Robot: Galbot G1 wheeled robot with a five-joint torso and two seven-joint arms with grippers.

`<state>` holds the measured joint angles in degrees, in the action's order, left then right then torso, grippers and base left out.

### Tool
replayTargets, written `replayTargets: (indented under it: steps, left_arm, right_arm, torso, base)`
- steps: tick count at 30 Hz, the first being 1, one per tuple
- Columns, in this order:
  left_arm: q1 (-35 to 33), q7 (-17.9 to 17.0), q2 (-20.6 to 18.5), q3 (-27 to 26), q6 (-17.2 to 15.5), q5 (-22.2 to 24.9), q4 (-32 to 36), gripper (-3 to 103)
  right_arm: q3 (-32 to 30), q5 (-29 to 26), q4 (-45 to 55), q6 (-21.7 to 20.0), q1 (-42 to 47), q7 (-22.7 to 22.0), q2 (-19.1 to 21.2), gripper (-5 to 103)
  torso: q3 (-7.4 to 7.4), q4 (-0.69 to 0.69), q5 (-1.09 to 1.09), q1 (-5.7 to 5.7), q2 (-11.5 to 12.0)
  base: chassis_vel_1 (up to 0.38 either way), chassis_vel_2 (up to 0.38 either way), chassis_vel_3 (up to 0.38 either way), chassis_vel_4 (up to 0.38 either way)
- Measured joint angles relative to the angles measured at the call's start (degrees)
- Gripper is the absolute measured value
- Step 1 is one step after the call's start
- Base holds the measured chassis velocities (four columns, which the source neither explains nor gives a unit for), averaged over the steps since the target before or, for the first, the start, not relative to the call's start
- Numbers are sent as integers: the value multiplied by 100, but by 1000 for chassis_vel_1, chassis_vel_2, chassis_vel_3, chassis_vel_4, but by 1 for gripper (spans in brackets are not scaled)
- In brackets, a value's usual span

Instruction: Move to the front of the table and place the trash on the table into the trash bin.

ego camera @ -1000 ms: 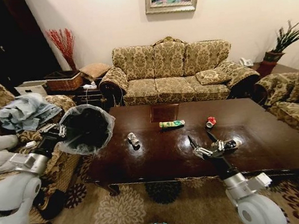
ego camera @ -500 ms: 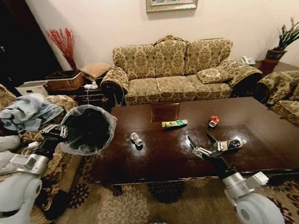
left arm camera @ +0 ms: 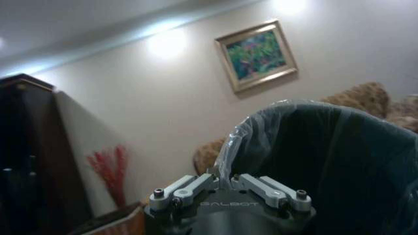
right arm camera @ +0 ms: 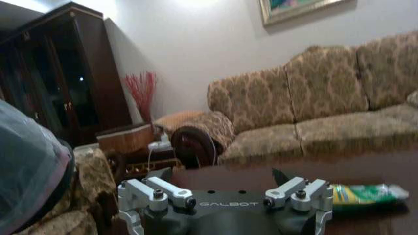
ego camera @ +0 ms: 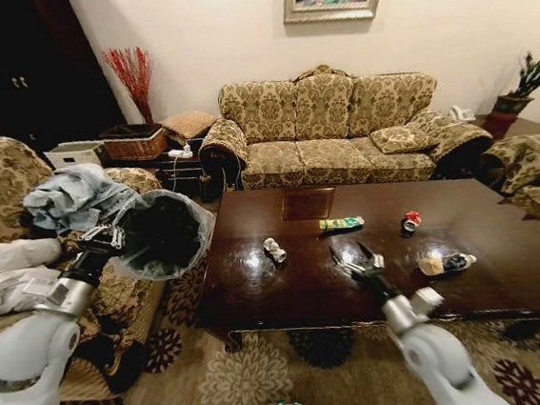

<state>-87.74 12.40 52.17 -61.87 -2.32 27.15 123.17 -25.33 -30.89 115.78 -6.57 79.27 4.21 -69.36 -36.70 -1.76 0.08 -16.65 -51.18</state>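
The left gripper [ego camera: 113, 239] is pinched on the rim of the trash bin [ego camera: 163, 234], its fingers closed on the crinkly liner; in the left wrist view the bin [left arm camera: 326, 161] blocks most of what lies past it, but the wall, a framed picture and the top of the sofa show above. That arm reaches forward from the robot's left side and holds the bin up in the air, tipped so its dark mouth faces the table [ego camera: 260, 294], just off the table's left end.

The right gripper [ego camera: 354, 256] stretches out low over the table's near middle, fingers spread apart with nothing between them. In the right wrist view the gripper [right arm camera: 225, 188] looks toward the sofa, and the green-yellow wrapper tube [right arm camera: 365, 193] shows beyond one finger, partly cut off.

On the tabletop the wrapper tube [ego camera: 341, 222] lies with its long axis across the table, left to right. The crushed silver can [ego camera: 275, 250] sits toward the left end, angled. The crushed red can [ego camera: 410, 220] is toward the right (small, its shape hard to read). The tan bottle [ego camera: 445, 264] lies on its side near the front edge, light cap pointing right
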Motion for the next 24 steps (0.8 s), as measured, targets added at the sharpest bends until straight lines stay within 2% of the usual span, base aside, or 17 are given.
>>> replayTargets:
  steps: [4, 5, 7, 9, 11, 15, 20, 24]
  left_arm:
    - [-70, -17, -90, 1, -41, 20, 1, 3]
    - [-93, -34, -115, -2, -57, 22, -3, 3]
    - [-112, -46, -121, -2, -68, 21, -2, 3]
    - [-160, -56, -105, 2, -113, 2, 24, 3]
    - [-210, -61, -45, 4, -132, -41, 50, 3]
    - [-255, -59, 43, 5, -137, -80, 67, 3]
    - [-198, -74, 152, 19, -137, -105, 18, 3]
    - [-224, -84, 246, 19, -140, -133, 18, 3]
  right_arm:
    - [554, 182, -694, 103, -564, 54, 2, 100]
    - [877, 122, -956, 131, -767, 50, 62, 100]
    - [1034, 116, -1094, 135, -884, 44, 81, 100]
    - [1412, 320, -1548, 245, -1283, 137, 91, 100]
    - [1754, 544, -2094, 309, -1737, 207, -21, 100]
    - [2079, 783, -2846, 543, -2231, 231, -241, 100]
    - [2485, 746, -3474, 694, -2643, 230, -343, 100]
    - [2636, 760, -3939, 857, -2985, 276, -523, 100]
  torso:
    - [0, 6, -9, -1, 0]
    - [0, 4, -5, -1, 1]
    - [0, 3, -6, -1, 1]
    - [0, 0, -14, -1, 1]
    - [1, -2, -10, 0, 0]
    - [0, -1, -6, 0, 1]
    - [0, 3, -10, -1, 1]
    - [1, 0, -10, 0, 0]
  base:
    - [-86, -63, 31, 6]
    - [0, 0, 0, 0]
    - [0, 0, 0, 0]
    - [0, 0, 0, 0]
    - [0, 0, 0, 0]
    - [0, 0, 0, 0]
    - [0, 0, 0, 0]
    - [0, 0, 0, 0]
